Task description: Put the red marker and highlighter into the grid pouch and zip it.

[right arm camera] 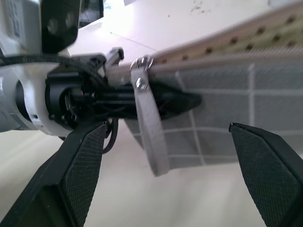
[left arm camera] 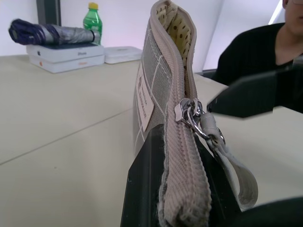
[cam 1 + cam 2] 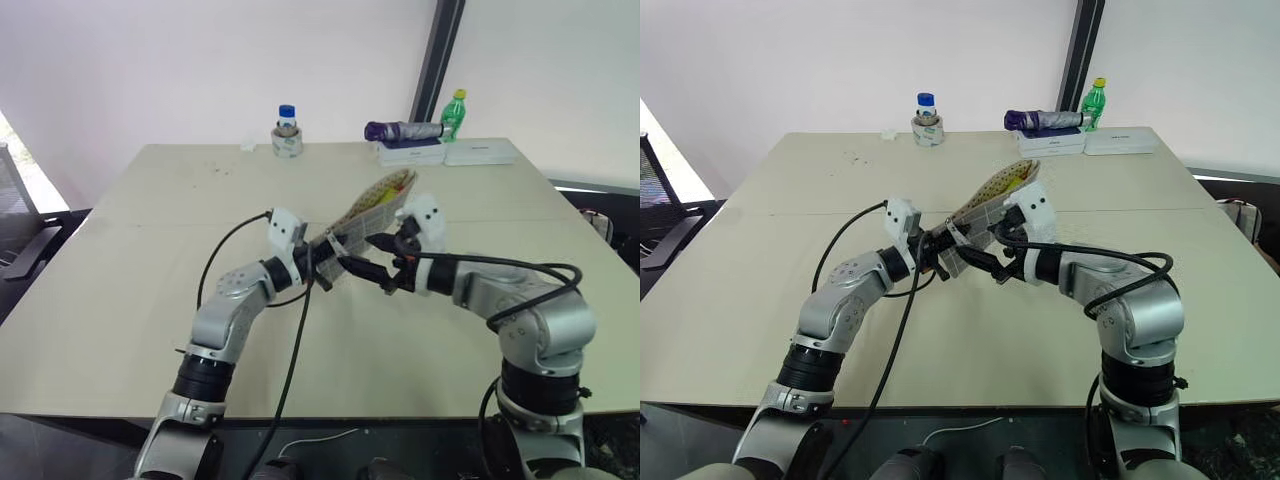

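Observation:
My left gripper is shut on one end of the grid pouch and holds it raised over the table, slanting up and away. The grey pouch gapes along its top, showing a yellow dotted lining. Its zipper slider sits near the held end, and the pale pull cord hangs from it. My right gripper is open, its fingers on either side of the cord and apart from it. The red marker and the highlighter are partly hidden in the pouch.
At the table's far edge stand a blue-capped bottle, a folded umbrella on white boxes, and a green bottle. A person in black sits beyond the table.

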`<move>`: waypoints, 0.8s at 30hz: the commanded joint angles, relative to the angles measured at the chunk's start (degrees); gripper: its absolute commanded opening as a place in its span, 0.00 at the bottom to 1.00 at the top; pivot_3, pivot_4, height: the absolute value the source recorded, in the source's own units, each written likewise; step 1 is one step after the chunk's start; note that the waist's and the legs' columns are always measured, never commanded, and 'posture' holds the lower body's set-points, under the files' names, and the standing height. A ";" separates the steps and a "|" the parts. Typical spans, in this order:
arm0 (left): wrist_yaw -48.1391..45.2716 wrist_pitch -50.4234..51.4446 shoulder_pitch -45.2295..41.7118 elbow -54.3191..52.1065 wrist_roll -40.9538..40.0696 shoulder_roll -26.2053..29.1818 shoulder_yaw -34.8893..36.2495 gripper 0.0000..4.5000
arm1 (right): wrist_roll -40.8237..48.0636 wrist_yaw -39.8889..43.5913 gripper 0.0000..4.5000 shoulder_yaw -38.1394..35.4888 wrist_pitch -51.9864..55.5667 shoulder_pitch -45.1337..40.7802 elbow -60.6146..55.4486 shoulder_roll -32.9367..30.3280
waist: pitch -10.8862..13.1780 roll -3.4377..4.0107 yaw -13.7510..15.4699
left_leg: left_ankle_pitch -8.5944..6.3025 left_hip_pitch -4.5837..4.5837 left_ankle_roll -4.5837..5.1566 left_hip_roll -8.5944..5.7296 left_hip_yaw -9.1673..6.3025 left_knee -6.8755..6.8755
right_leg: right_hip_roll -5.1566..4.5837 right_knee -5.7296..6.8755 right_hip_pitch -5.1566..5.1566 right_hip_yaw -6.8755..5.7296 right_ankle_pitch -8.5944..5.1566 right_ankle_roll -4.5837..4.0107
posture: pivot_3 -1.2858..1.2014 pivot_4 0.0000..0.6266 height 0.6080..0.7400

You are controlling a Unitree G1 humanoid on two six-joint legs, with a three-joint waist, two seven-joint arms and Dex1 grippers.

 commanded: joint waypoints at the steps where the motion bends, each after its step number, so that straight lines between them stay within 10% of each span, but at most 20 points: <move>1: 0.72 -1.41 -0.73 -1.38 0.01 -0.85 -0.14 0.00 | 1.83 -2.67 0.95 1.28 -0.99 -0.06 -1.94 1.12 | 0.00 0.00 -0.09 | 0.00 0.00 0.00 0.00 0.00 -0.01 | 0.00 0.00 -0.01 0.00 0.00 0.00 | 0.52 0.24 1.00; 11: 1.45 -1.93 0.53 -2.43 0.85 -0.90 -0.10 0.00 | 3.90 -5.59 0.02 2.73 -3.34 -0.28 1.16 0.60 | 0.00 0.00 -0.39 | 0.00 0.00 0.00 0.01 0.00 -0.05 | 0.01 0.01 -0.04 0.00 0.00 0.00 | 0.52 0.24 1.00; 24: -7.95 -12.14 4.74 -2.16 6.09 9.99 -2.83 0.00 | -0.45 -7.08 0.02 -1.70 -13.57 -5.93 11.52 -15.62 | 0.00 0.01 -0.26 | 0.00 0.01 -0.01 0.01 0.01 -0.13 | 0.00 -0.05 -0.04 0.00 0.00 0.00 | 0.52 0.24 1.00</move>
